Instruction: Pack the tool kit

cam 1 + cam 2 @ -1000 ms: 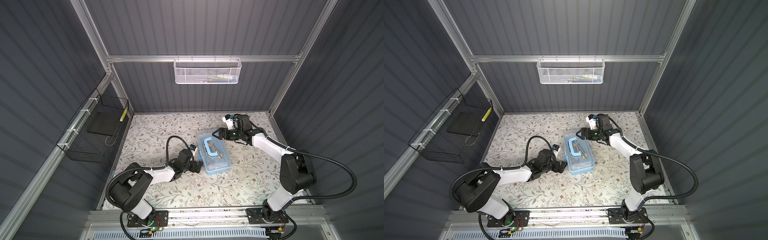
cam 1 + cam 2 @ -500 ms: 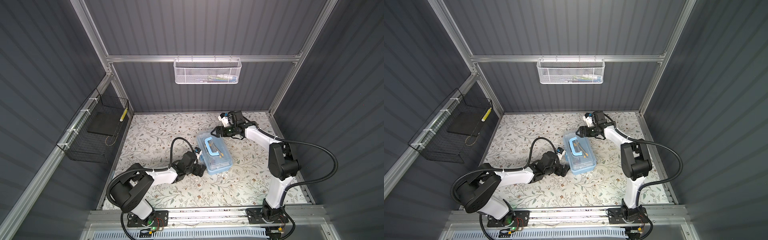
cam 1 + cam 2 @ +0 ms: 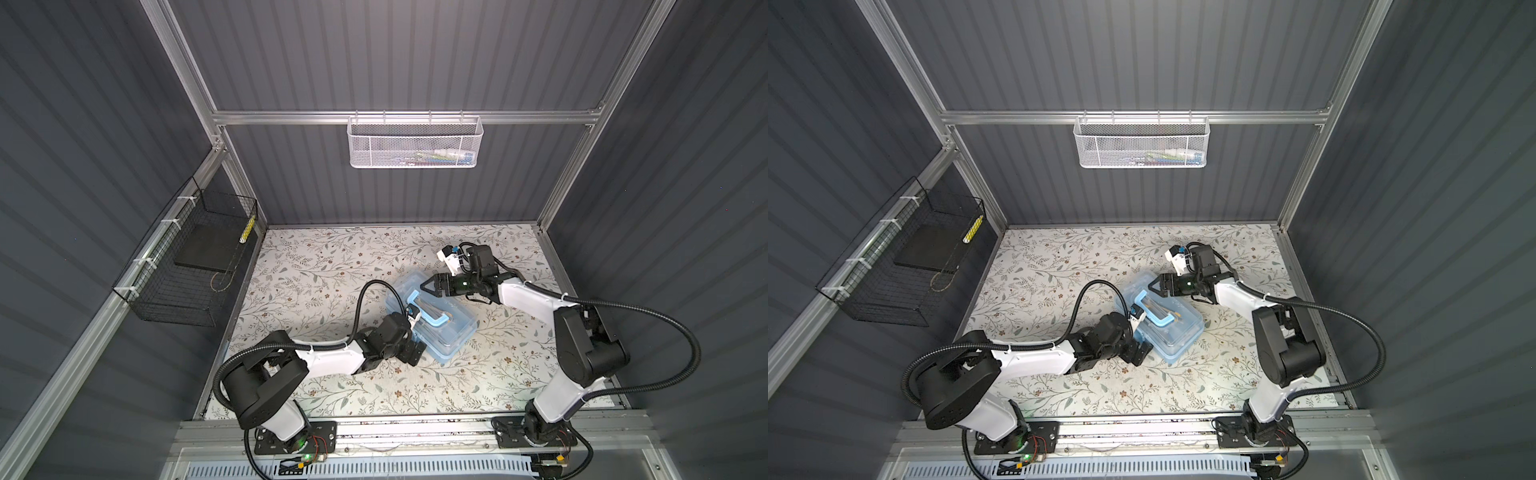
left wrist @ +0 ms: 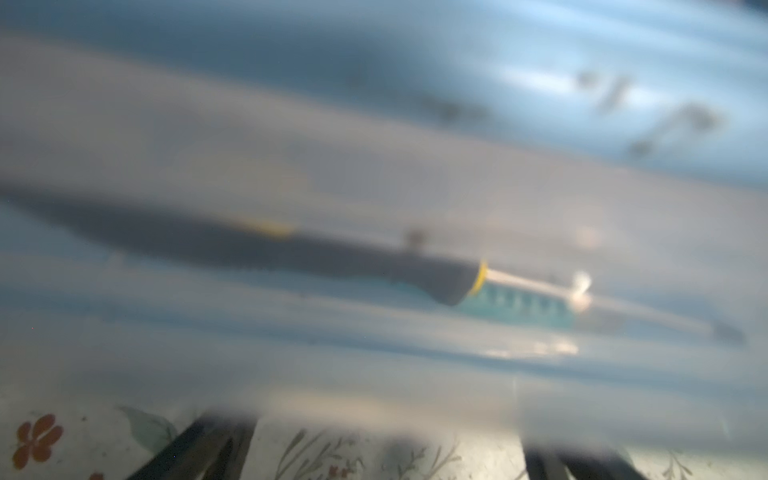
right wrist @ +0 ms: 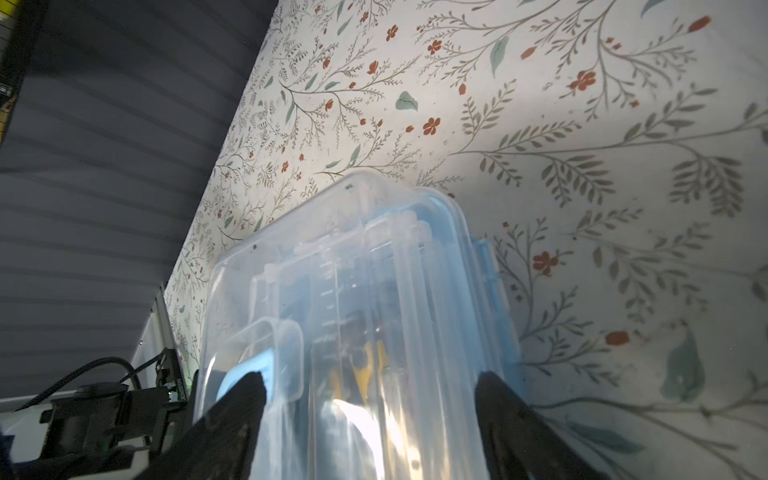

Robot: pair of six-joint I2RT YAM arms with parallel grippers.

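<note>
Left hand sits low at the near long side of the tool kit, jaws spread wide, gripping nothing; kit lies mid-counter, lid down, handle flat on top, tools visible inside; right hand spread at the far end, jaws straddling the lid corner, no firm hold evident; packing looks nearly done, latching probably left; white basket on the back wall holds items.

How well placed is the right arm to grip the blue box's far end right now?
Probably well placed: the right gripper is open, its fingers straddling the end of the blue box, nothing between. The handle lies farther along the lid.
</note>
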